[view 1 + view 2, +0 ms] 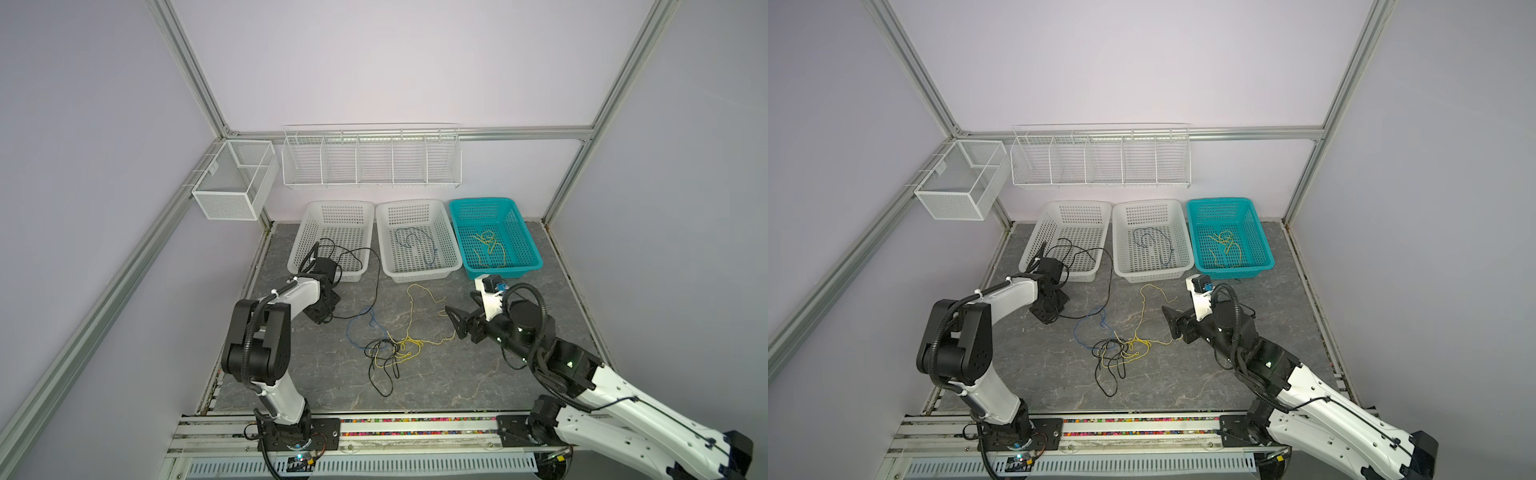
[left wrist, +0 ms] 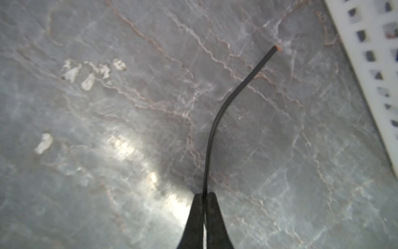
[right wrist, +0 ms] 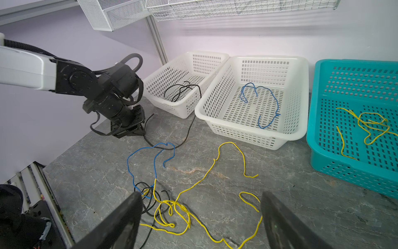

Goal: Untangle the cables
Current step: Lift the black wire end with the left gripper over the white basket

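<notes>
While the grey marbled counter (image 1: 457,374) is strewn with tangled thin black, blue and yellow cables (image 1: 392,347), one black cable (image 2: 217,116) from the leftmost white perforated basket (image 1: 338,203) is clamped by the left pincer (image 2: 204,195); the right pincer (image 3: 200,195) is held apart nearby

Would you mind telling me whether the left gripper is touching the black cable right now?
Touching. In the left wrist view, the left gripper has its jaws closed on the black cable, which runs out from between them.
</notes>
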Available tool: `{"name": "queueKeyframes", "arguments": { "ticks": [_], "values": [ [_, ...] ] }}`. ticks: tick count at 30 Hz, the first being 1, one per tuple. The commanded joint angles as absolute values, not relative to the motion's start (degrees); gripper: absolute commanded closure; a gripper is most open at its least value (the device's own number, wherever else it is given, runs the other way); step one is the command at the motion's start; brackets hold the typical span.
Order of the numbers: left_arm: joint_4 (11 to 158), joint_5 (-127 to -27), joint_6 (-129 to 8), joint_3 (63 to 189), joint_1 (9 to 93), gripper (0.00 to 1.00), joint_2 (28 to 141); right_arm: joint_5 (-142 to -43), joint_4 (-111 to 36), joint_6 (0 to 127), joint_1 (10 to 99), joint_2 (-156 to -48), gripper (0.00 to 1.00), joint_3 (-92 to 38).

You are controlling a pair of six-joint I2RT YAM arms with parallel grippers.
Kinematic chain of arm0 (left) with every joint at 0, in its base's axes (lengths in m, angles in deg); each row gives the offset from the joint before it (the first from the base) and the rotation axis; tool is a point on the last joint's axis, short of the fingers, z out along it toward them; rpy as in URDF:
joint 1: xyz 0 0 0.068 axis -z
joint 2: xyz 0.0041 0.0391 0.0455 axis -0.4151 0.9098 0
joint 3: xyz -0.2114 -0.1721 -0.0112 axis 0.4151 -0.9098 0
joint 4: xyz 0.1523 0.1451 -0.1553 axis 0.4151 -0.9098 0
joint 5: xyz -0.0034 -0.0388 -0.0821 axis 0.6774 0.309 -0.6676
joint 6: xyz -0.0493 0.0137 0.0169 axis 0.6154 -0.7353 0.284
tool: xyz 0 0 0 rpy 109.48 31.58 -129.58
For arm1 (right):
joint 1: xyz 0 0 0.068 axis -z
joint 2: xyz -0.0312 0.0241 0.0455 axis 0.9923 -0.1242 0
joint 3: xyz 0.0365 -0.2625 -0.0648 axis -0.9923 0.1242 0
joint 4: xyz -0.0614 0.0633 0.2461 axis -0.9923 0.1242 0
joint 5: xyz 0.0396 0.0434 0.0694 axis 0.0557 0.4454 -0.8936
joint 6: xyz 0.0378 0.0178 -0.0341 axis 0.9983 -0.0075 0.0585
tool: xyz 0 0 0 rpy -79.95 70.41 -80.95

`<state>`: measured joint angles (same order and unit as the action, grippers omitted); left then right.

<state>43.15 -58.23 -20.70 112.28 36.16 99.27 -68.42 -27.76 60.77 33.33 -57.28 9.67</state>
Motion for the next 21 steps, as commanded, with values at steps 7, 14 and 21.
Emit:
{"name": "queueKeyframes", "arguments": {
  "ticks": [7,14,21],
  "values": [
    [40.31,-68.33,-22.09,112.69,35.51,1.00,83.93,-67.92,-28.05,60.93,33.38,-56.51,0.12,9.63],
    [36.54,-70.84,-22.87,118.96,34.83,1.00,76.94,-67.83,-28.23,61.00,33.38,-56.78,0.12,9.80],
    [36.69,-73.54,-22.72,128.51,32.66,1.00,73.04,-67.74,-28.40,60.91,33.38,-57.19,0.12,9.82]
  ]
}}
